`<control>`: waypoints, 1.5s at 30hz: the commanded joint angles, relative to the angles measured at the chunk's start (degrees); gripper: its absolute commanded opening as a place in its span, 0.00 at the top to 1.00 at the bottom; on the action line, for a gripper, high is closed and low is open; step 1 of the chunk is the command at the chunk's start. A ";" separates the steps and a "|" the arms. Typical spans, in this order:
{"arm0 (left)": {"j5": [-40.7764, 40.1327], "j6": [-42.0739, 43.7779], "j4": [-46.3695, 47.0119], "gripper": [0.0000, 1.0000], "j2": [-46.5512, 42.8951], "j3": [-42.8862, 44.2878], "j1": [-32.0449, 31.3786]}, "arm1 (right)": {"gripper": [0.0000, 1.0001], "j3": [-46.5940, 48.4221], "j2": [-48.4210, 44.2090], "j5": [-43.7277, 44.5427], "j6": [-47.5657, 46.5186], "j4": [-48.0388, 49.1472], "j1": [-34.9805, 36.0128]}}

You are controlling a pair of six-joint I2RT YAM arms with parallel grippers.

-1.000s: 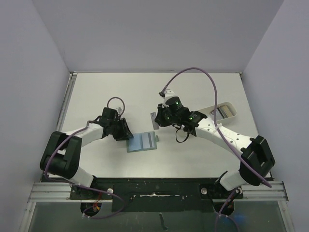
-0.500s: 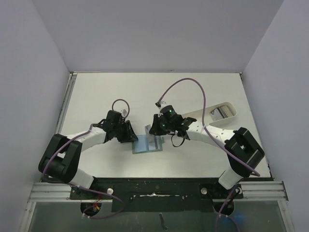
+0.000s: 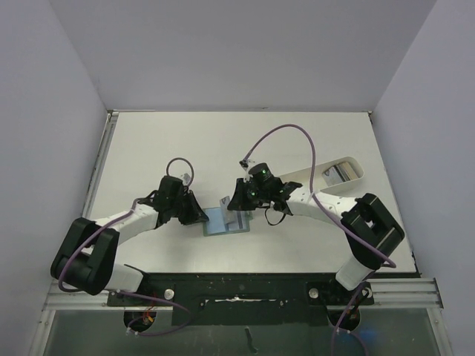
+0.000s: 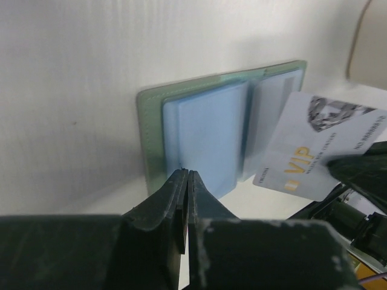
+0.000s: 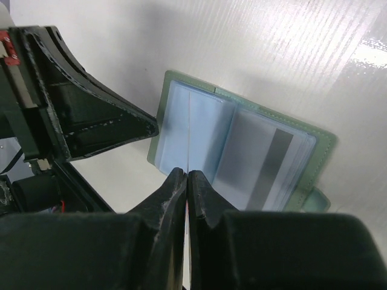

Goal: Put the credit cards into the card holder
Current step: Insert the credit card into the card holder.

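The card holder (image 3: pixel 220 223) lies open on the table, pale blue inside with a grey-green rim (image 4: pixel 148 136). A card with a dark stripe (image 5: pixel 261 162) sits in its right-hand pocket. My left gripper (image 4: pixel 185 173) is shut, its tips resting on the near edge of the left blue page; in the top view it (image 3: pixel 198 215) is at the holder's left edge. My right gripper (image 5: pixel 187 174) is shut on a silvery VIP card (image 4: pixel 314 154), held tilted over the holder's right half. That card shows edge-on (image 5: pixel 189 136) in the right wrist view. The right gripper (image 3: pixel 236 205) hovers just above the holder.
A long white oval tray (image 3: pixel 356 165) stands at the right, holding more cards (image 3: pixel 340 174). The side walls rise close to the table's left and right edges. The arm bases and a metal rail run along the near edge.
My right gripper carried the card down and left from beside the tray to over the open holder. My left gripper shifted onto the holder's left edge, and the holder slid slightly right.
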 commanded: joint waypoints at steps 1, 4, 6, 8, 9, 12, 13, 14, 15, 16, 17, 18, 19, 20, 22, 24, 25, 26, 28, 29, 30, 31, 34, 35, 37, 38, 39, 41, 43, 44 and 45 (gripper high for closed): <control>1.89 -0.30 4.37 1.00 0.84 -1.42 -0.23 | 0.99 -0.44 0.82 -3.63 1.60 3.88 -1.22; 2.33 -0.20 5.43 1.00 1.49 -2.27 -0.19 | 0.99 -1.24 0.76 -4.30 2.18 4.17 -2.20; 2.44 -0.19 5.69 1.00 2.35 -2.57 -0.20 | 0.99 -1.81 1.15 -5.71 2.19 4.78 -2.99; 2.34 -0.17 6.26 1.00 3.12 -3.02 -0.18 | 0.99 -1.70 1.89 -7.32 2.12 4.50 -3.91; 2.34 -0.24 6.65 1.00 3.43 -3.24 -0.22 | 0.99 -1.75 2.08 -7.57 2.03 4.33 -4.27; 2.09 -0.22 7.23 1.00 4.22 -3.63 -0.20 | 0.99 -2.39 2.42 -8.89 2.45 4.53 -5.24; 1.89 -0.12 7.07 1.00 4.50 -3.65 -0.18 | 0.99 -2.65 2.58 -9.74 2.67 4.75 -5.48; 1.63 -0.05 6.84 1.00 4.64 -3.64 -0.18 | 0.99 -2.84 2.83 -10.24 2.79 4.98 -5.59; 1.44 -0.01 6.64 1.00 4.71 -3.64 -0.20 | 0.98 -2.98 3.05 -10.56 2.88 5.14 -5.58; 1.19 0.15 6.31 1.00 4.76 -3.65 -0.20 | 0.98 -3.04 3.35 -10.75 3.09 5.19 -5.63; 0.90 0.24 6.17 1.00 4.76 -3.66 -0.20 | 0.98 -3.08 3.69 -10.85 3.22 5.24 -5.66; 0.73 0.32 6.00 1.00 4.68 -3.72 -0.19 | 0.98 -3.08 3.95 -10.96 3.43 5.34 -5.64; 0.60 0.41 5.82 1.00 4.63 -3.72 -0.20 | 0.98 -3.20 4.30 -11.09 3.57 5.66 -5.70; 0.47 0.43 5.67 1.00 4.59 -3.72 -0.18 | 0.98 -3.32 4.63 -11.46 3.85 6.11 -5.74; 0.36 0.50 5.48 1.00 4.45 -3.81 -0.19 | 0.98 -3.71 5.24 -12.74 4.60 7.58 -5.86; 0.23 0.50 5.31 1.00 4.34 -3.94 -0.19 | 0.98 -3.96 5.87 -13.48 5.10 8.35 -5.96; 0.22 0.52 5.26 1.00 4.26 -3.98 -0.22 | 0.98 -3.96 6.09 -13.45 5.09 8.44 -5.96; 0.22 0.52 5.26 1.00 4.17 -4.06 -0.20 | 0.98 -4.03 6.16 -13.45 5.09 8.51 -6.02; 0.15 0.59 5.26 1.00 3.97 -4.16 -0.21 | 0.98 -4.40 6.31 -14.07 5.61 9.43 -6.24; 0.07 0.61 5.19 1.00 3.97 -4.16 -0.25 | 0.98 -4.78 6.34 -14.72 6.14 10.22 -6.42; -0.02 0.67 5.09 1.00 3.89 -4.16 -0.21 | 0.98 -5.10 6.40 -15.37 6.55 11.12 -6.66; -0.13 0.70 5.01 1.00 3.88 -4.16 -0.23 | 0.98 -5.47 6.46 -15.80 6.85 11.68 -6.86; -0.21 0.78 4.91 1.00 3.73 -4.24 -0.26 | 0.98 -5.71 6.67 -15.91 7.02 12.06 -7.01; -0.22 0.78 4.81 1.00 3.64 -4.33 -0.26 | 0.98 -5.78 6.82 -16.00 7.14 12.32 -7.02; -0.42 0.86 4.69 1.00 3.47 -4.41 -0.24 | 0.98 -5.88 7.25 -16.68 7.49 12.97 -7.09; -0.48 0.85 4.60 1.00 3.44 -4.42 -0.22 | 0.98 -5.97 7.43 -16.96 7.68 13.34 -7.04; -0.52 0.85 4.56 1.00 3.37 -4.43 -0.26 | 0.98 -6.03 7.48 -17.35 7.84 13.69 -7.09; -0.57 0.82 4.47 1.00 3.18 -4.42 -0.23 | 0.98 -6.00 7.71 -17.95 8.16 14.12 -7.10; -0.64 0.86 4.42 1.00 3.03 -4.49 -0.26 | 0.98 -5.90 7.82 -18.23 8.33 14.31 -7.02; -0.70 0.88 4.38 1.00 3.00 -4.51 -0.22 | 0.98 -5.89 7.91 -18.34 8.46 14.47 -7.01; -0.69 0.88 4.36 1.00 2.98 -4.51 -0.23 | 0.98 -5.94 8.03 -18.49 8.58 14.70 -7.01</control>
